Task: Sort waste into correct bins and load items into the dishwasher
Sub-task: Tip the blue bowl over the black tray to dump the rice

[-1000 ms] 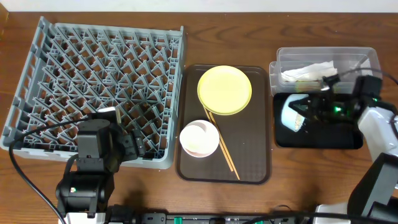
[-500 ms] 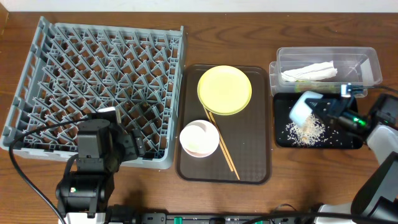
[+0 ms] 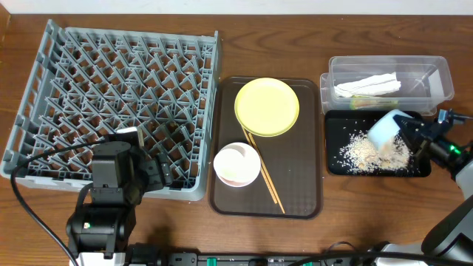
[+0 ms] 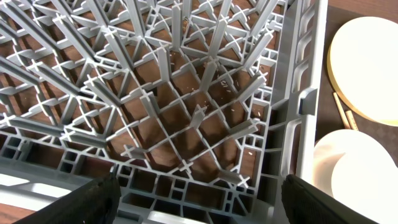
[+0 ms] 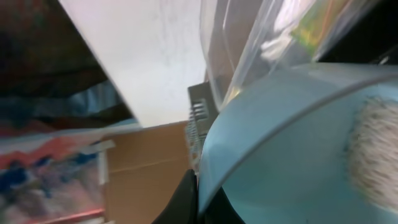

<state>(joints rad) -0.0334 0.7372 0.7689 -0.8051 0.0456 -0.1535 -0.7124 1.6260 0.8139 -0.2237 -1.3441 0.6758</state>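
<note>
Currently right gripper (image 3: 409,136) pinches the tilted light blue bowl (image 3: 386,130) over the black tray (image 3: 334,127); left gripper (image 4: 202,202) spread.

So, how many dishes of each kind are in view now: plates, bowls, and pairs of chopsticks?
Plates: 1, the yellow plate.
Bowls: 2, the white-pink bowl and the light blue bowl.
Chopstick pairs: 1, the chopsticks.
Total: 4.
</note>
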